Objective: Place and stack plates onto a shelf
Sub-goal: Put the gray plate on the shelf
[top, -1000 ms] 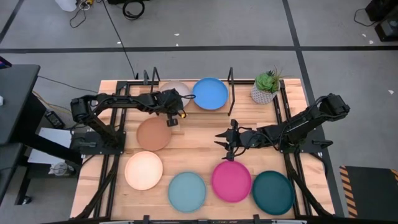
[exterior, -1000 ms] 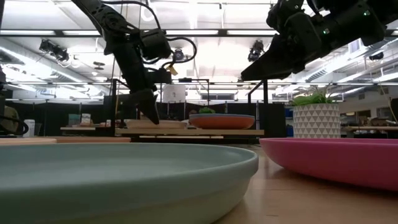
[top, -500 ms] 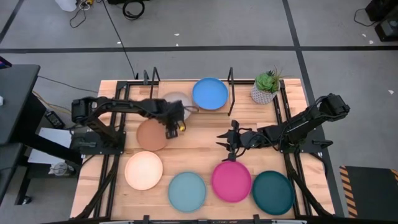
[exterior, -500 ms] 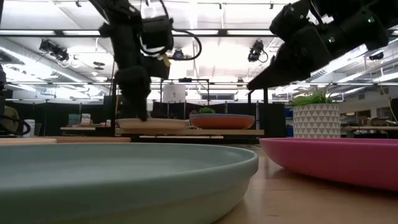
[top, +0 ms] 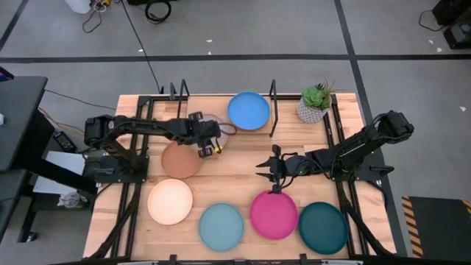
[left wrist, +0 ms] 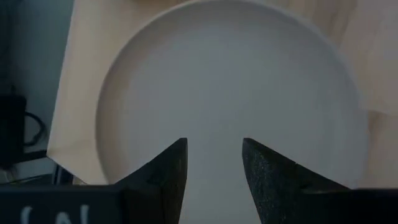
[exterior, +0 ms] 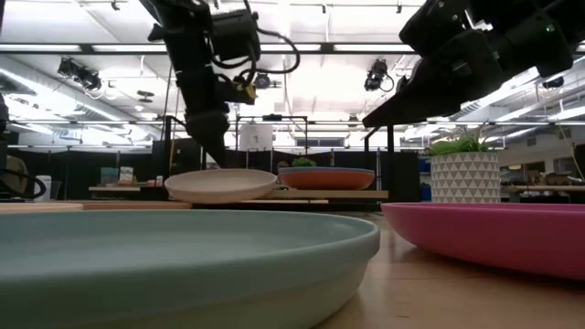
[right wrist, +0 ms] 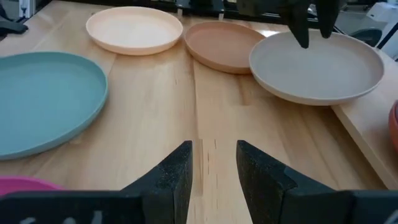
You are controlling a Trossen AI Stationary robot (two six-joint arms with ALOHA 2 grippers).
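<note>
The grey plate (top: 215, 120) lies on the left half of the shelf (exterior: 320, 194) and sticks out past the board's near edge (right wrist: 317, 65). The blue plate (top: 248, 110) sits on the shelf's right half, on top of an orange plate (exterior: 325, 179). My left gripper (top: 209, 138) hangs open over the grey plate's inside (left wrist: 214, 149), fingers pointing down. My right gripper (top: 273, 171) is open and hovers over bare table (right wrist: 214, 152) between the shelf and the magenta plate (top: 274, 214). My left gripper's open fingers (right wrist: 302, 38) reach down over the inside of the grey plate (left wrist: 230, 81). I cannot tell whether a fingertip touches the plate or stands just above it.
On the table lie the tan plate (top: 180, 158), the peach plate (top: 170, 201), the light blue plate (top: 221, 226) and the dark teal plate (top: 322, 227). A potted plant (top: 314, 103) stands right of the shelf. Bare wood lies between the shelf and the near row.
My left gripper swung toward the table's near edge in front of the grey plate, then came back over it and rose a little. The grey plate slid toward the near edge and now overhangs the shelf board.
</note>
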